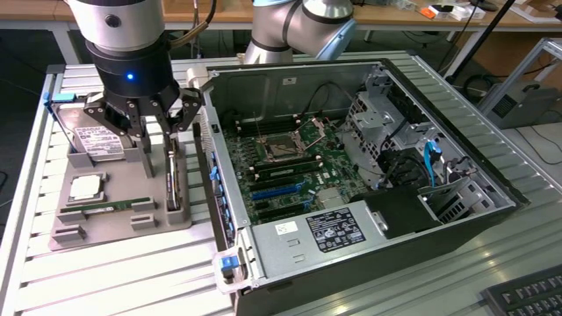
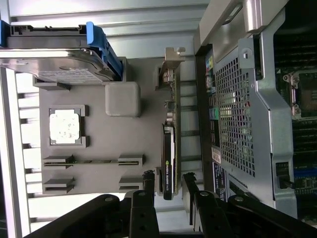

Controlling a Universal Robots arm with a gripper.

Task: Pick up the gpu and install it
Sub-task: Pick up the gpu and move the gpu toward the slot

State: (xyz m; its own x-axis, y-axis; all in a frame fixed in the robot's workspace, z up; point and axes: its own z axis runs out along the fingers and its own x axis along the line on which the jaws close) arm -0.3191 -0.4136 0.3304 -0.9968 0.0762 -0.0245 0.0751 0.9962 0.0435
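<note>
The gpu stands on edge in a slot of the grey holder on the worktop, just beside the open case. The gripper is part open and holds nothing. Its fingertips flank one end of the card, with a gap on each side in the wrist view. The wrist points straight down over the holder. The picture's edge cuts off the upper arm, and the fingers hide the card's far end in the exterior view.

One gpu, one hard drive, one loose processor (one computer case).
</note>
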